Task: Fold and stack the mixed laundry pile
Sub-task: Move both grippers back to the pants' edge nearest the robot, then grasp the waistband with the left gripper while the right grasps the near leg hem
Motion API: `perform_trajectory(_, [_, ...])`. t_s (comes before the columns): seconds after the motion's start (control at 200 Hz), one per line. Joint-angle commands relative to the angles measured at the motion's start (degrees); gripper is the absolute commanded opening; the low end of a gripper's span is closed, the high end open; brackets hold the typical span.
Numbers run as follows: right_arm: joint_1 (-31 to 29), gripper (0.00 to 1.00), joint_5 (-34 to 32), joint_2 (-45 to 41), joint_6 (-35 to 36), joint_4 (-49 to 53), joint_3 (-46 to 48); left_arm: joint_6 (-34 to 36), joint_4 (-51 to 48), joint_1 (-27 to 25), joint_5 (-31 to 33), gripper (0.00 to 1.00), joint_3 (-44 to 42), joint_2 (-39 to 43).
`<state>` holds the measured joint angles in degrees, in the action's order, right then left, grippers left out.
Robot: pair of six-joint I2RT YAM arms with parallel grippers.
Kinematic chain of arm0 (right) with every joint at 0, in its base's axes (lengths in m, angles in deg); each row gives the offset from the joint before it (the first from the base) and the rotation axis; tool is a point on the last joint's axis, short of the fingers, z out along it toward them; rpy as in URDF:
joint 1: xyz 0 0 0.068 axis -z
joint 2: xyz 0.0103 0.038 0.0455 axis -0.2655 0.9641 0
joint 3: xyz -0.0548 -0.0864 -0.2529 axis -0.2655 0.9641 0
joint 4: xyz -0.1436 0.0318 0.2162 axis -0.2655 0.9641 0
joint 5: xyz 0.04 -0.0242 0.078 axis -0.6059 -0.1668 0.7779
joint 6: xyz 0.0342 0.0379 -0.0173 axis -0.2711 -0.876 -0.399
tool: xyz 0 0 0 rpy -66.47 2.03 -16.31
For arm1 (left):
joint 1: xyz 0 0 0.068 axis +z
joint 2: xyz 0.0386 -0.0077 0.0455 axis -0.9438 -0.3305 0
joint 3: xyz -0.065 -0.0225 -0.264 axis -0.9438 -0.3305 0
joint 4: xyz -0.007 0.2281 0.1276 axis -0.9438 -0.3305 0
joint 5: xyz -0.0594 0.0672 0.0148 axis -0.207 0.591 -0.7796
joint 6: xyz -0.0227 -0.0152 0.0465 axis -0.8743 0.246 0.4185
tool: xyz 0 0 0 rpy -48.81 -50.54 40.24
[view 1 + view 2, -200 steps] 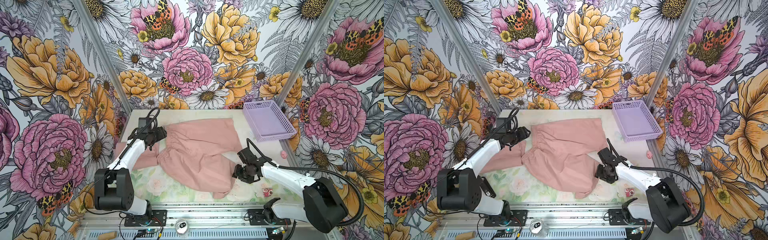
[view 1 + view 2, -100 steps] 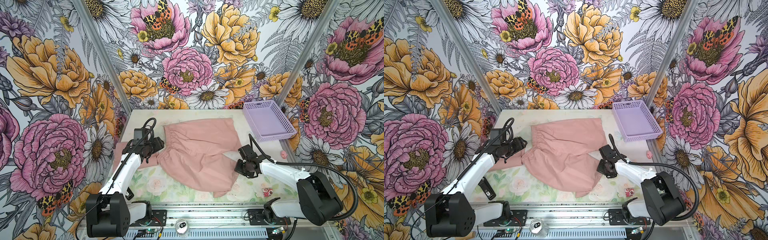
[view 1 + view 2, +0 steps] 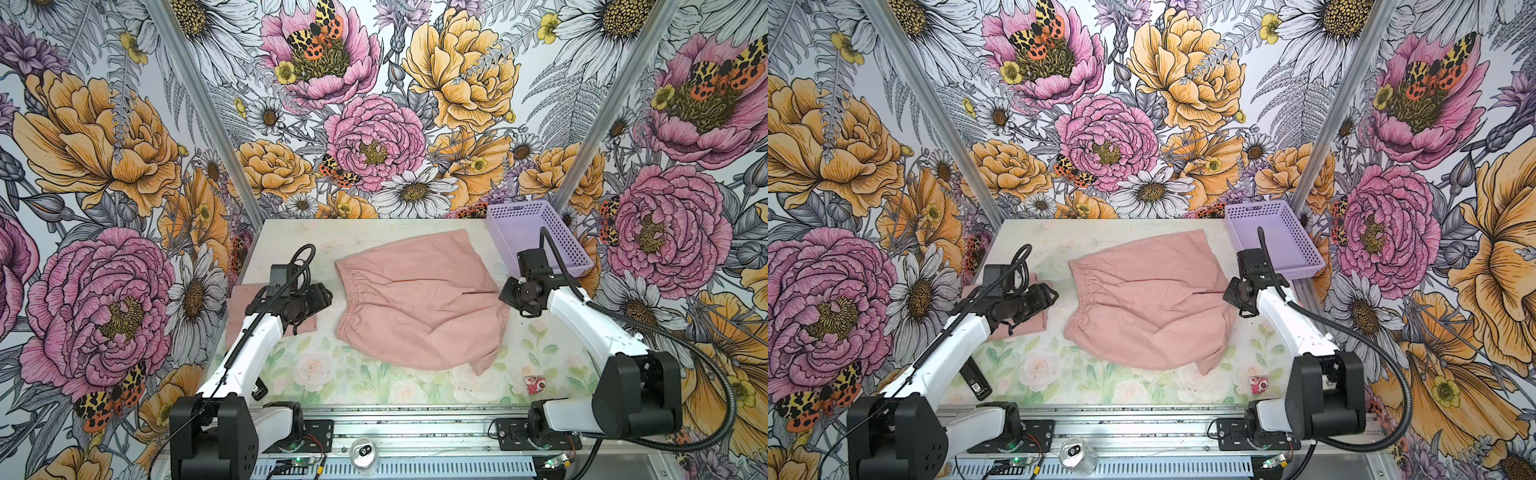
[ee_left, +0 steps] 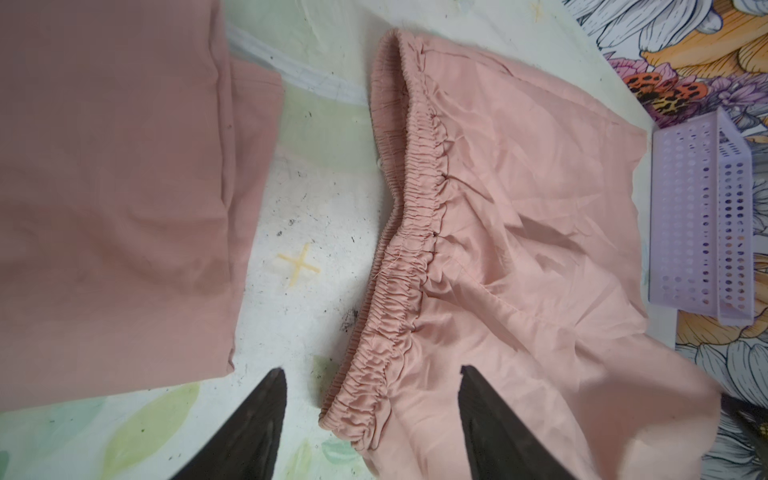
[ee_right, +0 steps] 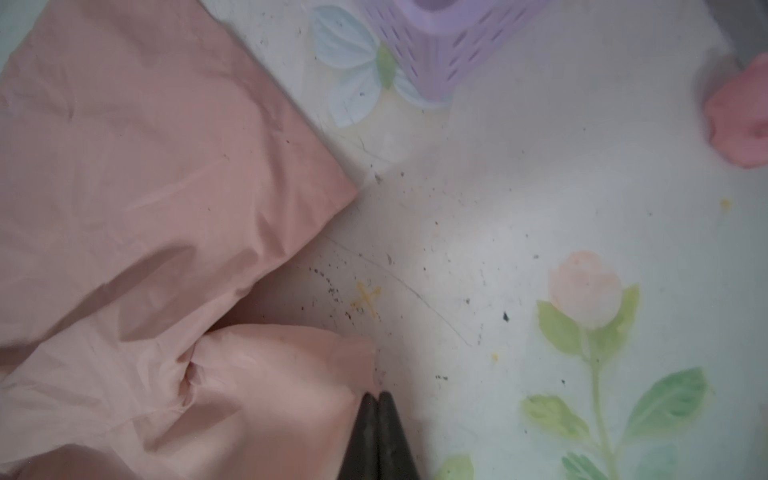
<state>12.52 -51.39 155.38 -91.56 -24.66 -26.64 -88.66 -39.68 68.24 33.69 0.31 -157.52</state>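
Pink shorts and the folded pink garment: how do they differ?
The pink shorts lie spread and rumpled, elastic waistband showing; the folded pink garment is a neat flat rectangle. The shorts look larger and paler than the folded garment. Both are plain pink.

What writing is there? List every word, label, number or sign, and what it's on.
No text here can be read.
Black device, white label: too small to read.
Red packet: print blurred.
Yellow cross: a painted mark, no letters.
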Motion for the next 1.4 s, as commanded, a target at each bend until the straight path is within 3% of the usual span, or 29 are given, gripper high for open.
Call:
perform_trajectory(0.0, [0.71,0.30,2.73,2.06,5.99,3.51,-4.92,-0.08,-0.28,-2.52,-1.53,0.67,-1.37,0.02])
perform_trajectory(0.06, [0.44,0.44,3.89,-1.48,5.14,4.57,-2.88,-0.60,-0.36,-4.27,-0.95,0.67,-2.15,0.53])
perform_trajectory(0.14, [0.09,0.50,5.49,-8.56,2.96,6.69,1.78,-1.74,-0.48,-6.28,0.04,0.67,-3.67,0.78])
perform_trajectory(0.3, [-5.63,0.51,9.49,-22.18,-6.08,8.37,13.94,-2.72,-0.10,-8.99,1.41,0.66,-6.44,-0.56])
perform_trajectory(0.51, [-20.38,0.47,4.84,-30.24,-20.54,7.40,24.87,-2.32,2.88,-9.30,3.25,0.62,-8.16,-2.85])
perform_trajectory(0.64, [-26.18,0.38,3.45,-31.65,-26.06,5.48,28.47,-2.11,4.31,-9.33,2.92,0.60,-7.74,-5.30])
perform_trajectory(0.771, [-32.17,0.37,1.33,-31.20,-30.70,5.23,29.09,-1.51,4.72,-9.57,2.78,0.59,-7.36,-6.92])
perform_trajectory(0.906, [-36.41,0.44,0.12,-28.56,-34.13,1.51,31.65,-1.43,5.46,-9.94,2.59,0.59,-7.80,-7.92])
perform_trajectory(1.041, [-36.85,0.48,-1.59,-23.79,-34.11,-2.96,32.42,-1.73,6.54,-10.72,2.58,0.58,-8.64,-9.21])
perform_trajectory(1.111, [-36.85,0.45,-2.54,-21.64,-33.76,-4.12,32.63,-2.01,7.32,-10.86,2.82,0.55,-9.21,-9.79])
perform_trajectory(1.156, [-36.85,0.38,-3.01,-20.79,-33.37,-4.11,32.63,-2.04,7.72,-10.82,3.09,0.52,-9.52,-10.12])
perform_trajectory(1.231, [-36.69,0.13,-3.58,-20.79,-33.11,-2.70,32.86,-2.35,8.51,-10.74,3.43,0.45,-9.93,-10.72])
perform_trajectory(1.291, [-36.59,0.00,-4.22,-22.87,-33.27,-0.36,33.06,-2.51,9.22,-10.77,3.68,0.37,-10.01,-11.16])
perform_trajectory(1.396, [-35.46,0.00,-5.06,-27.80,-33.01,5.53,32.71,-3.26,10.63,-10.48,4.33,0.16,-10.08,-11.45])
